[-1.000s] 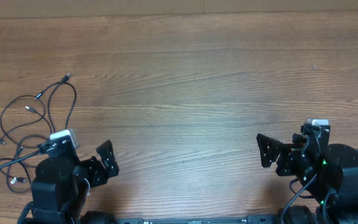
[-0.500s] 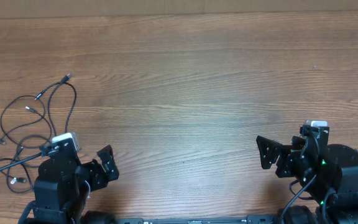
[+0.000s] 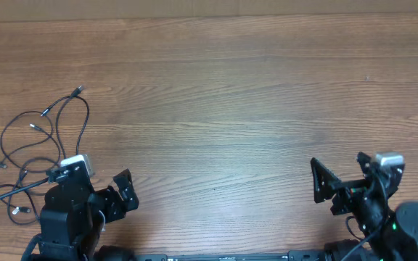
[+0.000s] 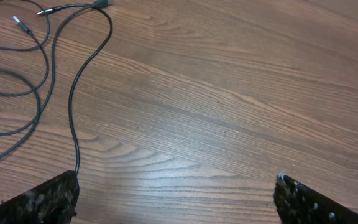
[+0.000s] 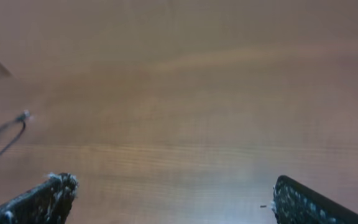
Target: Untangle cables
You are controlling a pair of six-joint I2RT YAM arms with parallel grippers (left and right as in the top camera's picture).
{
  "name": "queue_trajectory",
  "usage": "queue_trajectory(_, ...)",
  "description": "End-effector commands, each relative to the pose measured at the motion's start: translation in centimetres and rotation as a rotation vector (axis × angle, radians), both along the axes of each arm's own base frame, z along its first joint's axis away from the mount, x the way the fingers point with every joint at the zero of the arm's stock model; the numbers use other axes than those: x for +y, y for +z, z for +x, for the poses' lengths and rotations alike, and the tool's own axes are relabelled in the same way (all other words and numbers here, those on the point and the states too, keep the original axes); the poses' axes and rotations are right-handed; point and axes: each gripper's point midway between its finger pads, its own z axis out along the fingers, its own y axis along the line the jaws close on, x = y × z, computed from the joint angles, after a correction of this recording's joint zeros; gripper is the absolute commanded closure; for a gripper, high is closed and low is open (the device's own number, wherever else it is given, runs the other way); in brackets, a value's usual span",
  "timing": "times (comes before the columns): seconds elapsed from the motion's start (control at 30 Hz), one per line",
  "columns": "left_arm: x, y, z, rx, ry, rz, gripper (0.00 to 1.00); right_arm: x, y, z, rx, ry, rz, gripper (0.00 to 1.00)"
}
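Several thin black cables (image 3: 31,141) lie in loose overlapping loops at the table's left edge, with silver-tipped plugs at the far ends. They also show in the left wrist view (image 4: 61,74), upper left. My left gripper (image 3: 124,190) is open and empty, just right of the loops; one cord runs under its left finger in the left wrist view. My right gripper (image 3: 324,188) is open and empty at the front right, far from the cables. A plug end (image 5: 17,118) shows faintly at the left of the blurred right wrist view.
The wooden table (image 3: 223,101) fills the view. Its back edge runs along the top of the overhead view. The arm bases sit at the front left and front right.
My right arm has drawn back toward the front right corner, its gripper shifted slightly right. My left arm settled back a little earlier. The cables have not moved.
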Motion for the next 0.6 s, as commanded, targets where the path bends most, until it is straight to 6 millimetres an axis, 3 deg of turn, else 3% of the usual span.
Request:
queue_trajectory(0.0,0.2,-0.3,0.0,0.006,0.012,0.004,0.00,-0.2,-0.6,0.3,-0.078,0.008,-0.060,0.00)
queue_trajectory(0.23,0.2,-0.3,0.0,0.007,0.012,0.005,0.00,0.3,-0.5,1.6,-0.296,0.018,-0.032,0.00)
queue_trajectory(0.57,0.2,-0.7,-0.4,0.028,0.012,0.008,0.01,0.5,-3.8,3.9,-0.448,0.013,-0.016,0.00)
